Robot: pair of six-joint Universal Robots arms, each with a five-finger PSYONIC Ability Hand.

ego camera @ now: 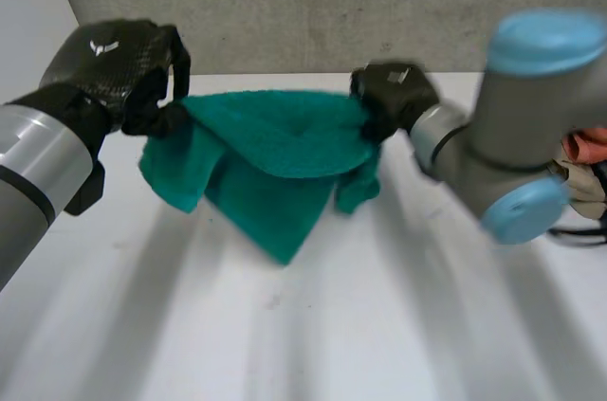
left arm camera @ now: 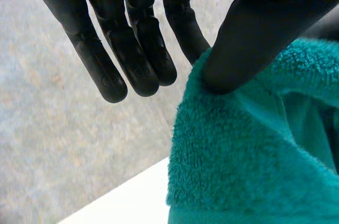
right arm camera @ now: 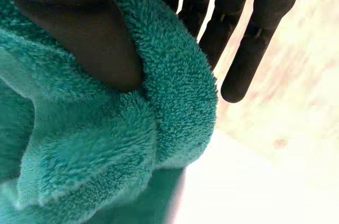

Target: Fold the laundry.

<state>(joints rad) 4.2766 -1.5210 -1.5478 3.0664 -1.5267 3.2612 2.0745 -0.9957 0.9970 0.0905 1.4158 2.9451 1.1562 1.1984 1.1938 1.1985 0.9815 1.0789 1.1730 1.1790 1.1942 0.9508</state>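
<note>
Teal towel (ego camera: 275,150) hangs above the white desk (ego camera: 398,335), slung between both hands. The left hand (ego camera: 114,64) has one upper end, the right hand (ego camera: 394,93) the other. The middle sags like a hammock and doubled layers hang below. Cannot tell whether the lowest corner touches the desk.

Left wrist view: the thumb (left arm camera: 249,38) is pressed into the towel's edge, pinching it against the nearest finger. The other fingers (left arm camera: 132,60) are straight and free beside it. Right wrist view: same sort of hold, with the thumb dug into the pile, the cloth rolled around it and straight fingers behind.

More clothes (ego camera: 583,159) sit at the desk's far right side, apart from the towel.

Handling, as a judgement:
- **Feel:** thick terry, soft and limp, probably light. It has no stiffness, so it droops and doubles wherever it is unsupported.
- **Grip:** the fuzzy pile should grip well and is neither slippery nor fragile.
- **Where to hold:** best at the true corners along a hem. Both present holds look like bunched edge rather than clean corners.
- **Risk:** the thumb pinches are shallow, so a hard pull apart may slide the cloth out.
</note>
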